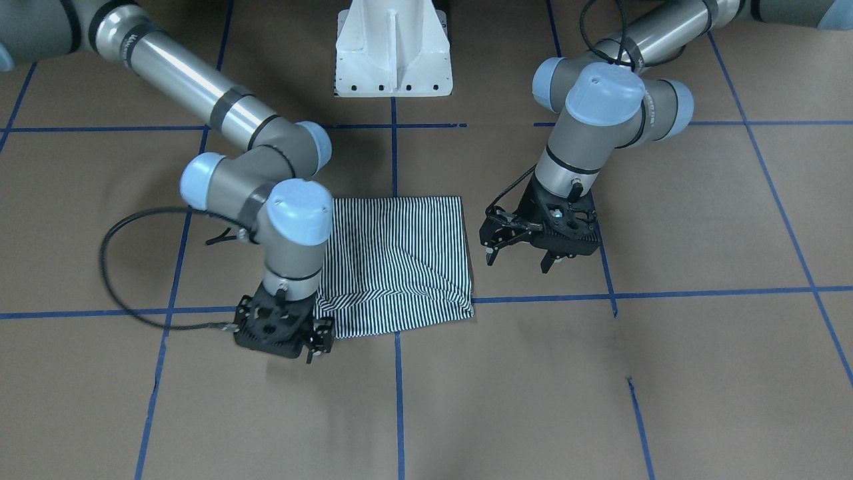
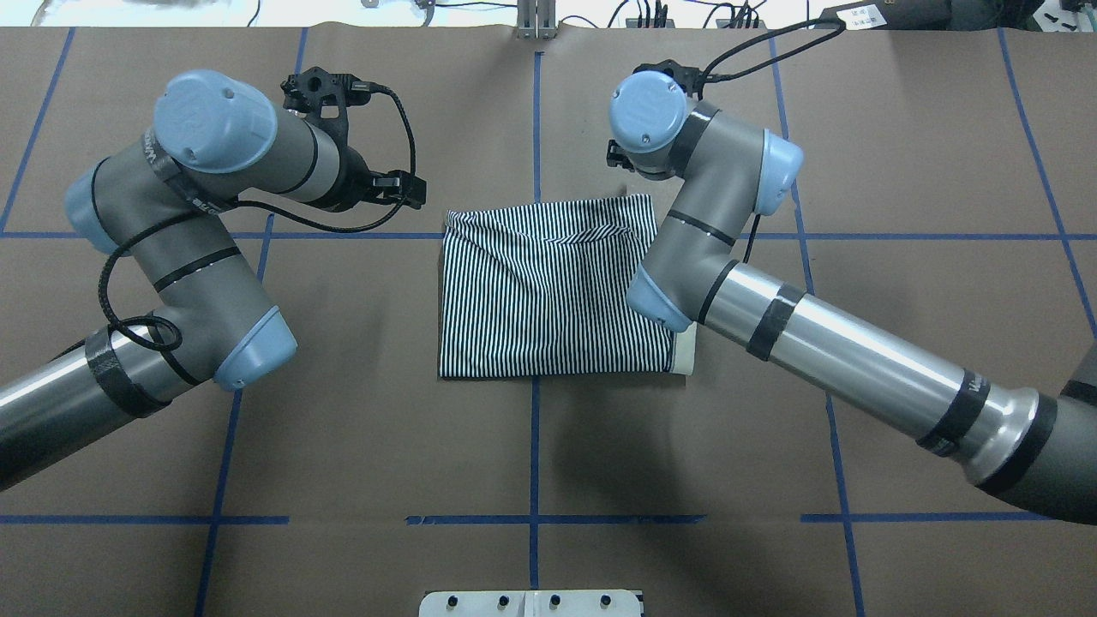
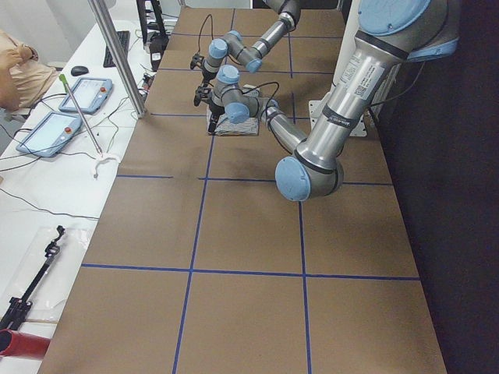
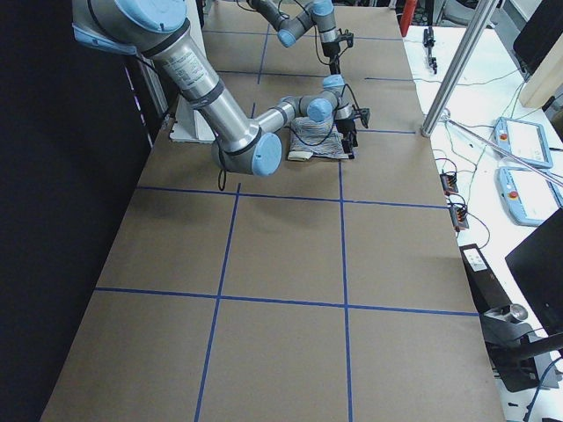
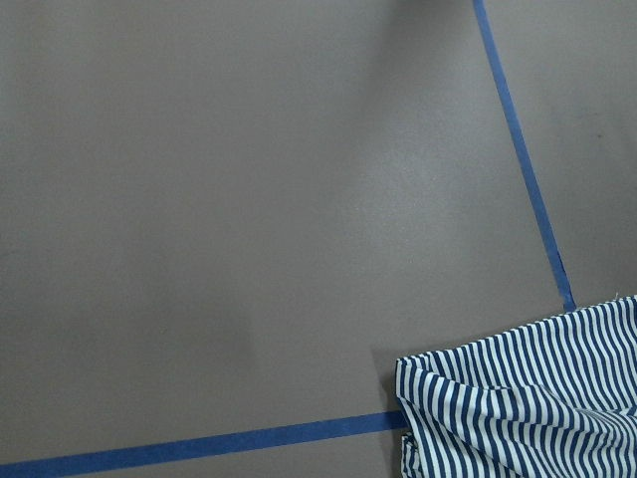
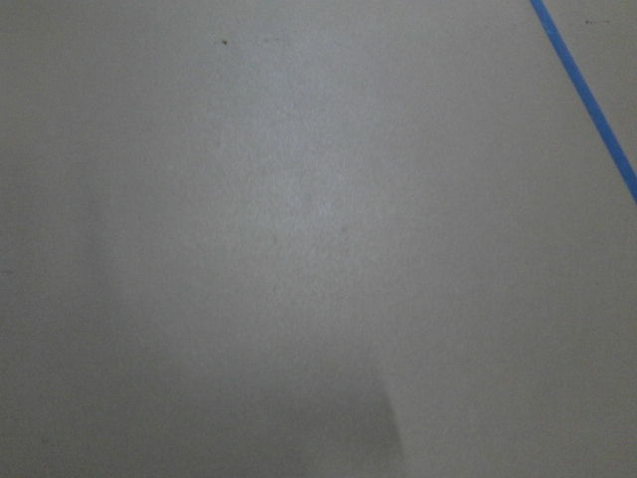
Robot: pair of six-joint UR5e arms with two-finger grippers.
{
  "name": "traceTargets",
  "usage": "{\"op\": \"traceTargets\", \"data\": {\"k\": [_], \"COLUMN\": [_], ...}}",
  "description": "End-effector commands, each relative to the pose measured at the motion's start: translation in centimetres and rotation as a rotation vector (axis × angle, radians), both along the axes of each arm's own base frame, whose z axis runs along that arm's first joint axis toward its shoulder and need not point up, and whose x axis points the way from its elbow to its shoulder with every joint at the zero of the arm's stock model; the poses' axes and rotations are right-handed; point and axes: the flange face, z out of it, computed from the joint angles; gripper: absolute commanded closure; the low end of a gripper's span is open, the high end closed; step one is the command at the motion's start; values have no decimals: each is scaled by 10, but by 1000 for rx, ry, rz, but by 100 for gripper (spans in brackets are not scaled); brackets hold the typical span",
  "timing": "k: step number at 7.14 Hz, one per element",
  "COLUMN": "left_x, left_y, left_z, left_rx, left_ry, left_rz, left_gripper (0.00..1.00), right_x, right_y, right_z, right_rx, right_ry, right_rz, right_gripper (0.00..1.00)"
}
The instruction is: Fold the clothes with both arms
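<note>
Polo shirt (image 2: 548, 291), folded to a compact striped rectangle, lies at the middle of the counter (image 2: 343, 411), between both arms. Left claw (image 1: 518, 261): fingers apart, empty, hovering just off the shirt's far left corner. Right claw (image 1: 318, 352): pointed down just beside the far right corner. Its fingers are wide open, and its wrist view shows only bare counter. Between the claws, the far edge carries a loose diagonal wrinkle (image 1: 426, 280). A cream collar (image 2: 683, 358) strip peeks from the near right corner. Judged step: a further fold or tidy. Both claws should pinch every layer at the far corners, lift together and low, and lay the edge square without dragging the stack.
</note>
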Motion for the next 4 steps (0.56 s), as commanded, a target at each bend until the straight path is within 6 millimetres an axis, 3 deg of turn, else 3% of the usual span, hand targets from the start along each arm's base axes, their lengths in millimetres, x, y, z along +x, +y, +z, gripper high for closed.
{"op": "traceTargets", "data": {"k": [1,2,4], "left_x": [46,81,148], "left_y": [28,24,26], "left_z": [-7,-21,-8], "left_rx": [-60,-76,-77], "left_ry": [11,1,-89], "left_rz": [3,-36,-84], "left_gripper": [0,0,0], "right_x": [32,37,49], "right_y": [-10,-1,11], "right_z": [-32,-36,-20], "right_rx": [6,6,8], "right_ry": [-90,-118,-123], "right_rz": [-59,-73,-76], "right_gripper": [0,0,0]}}
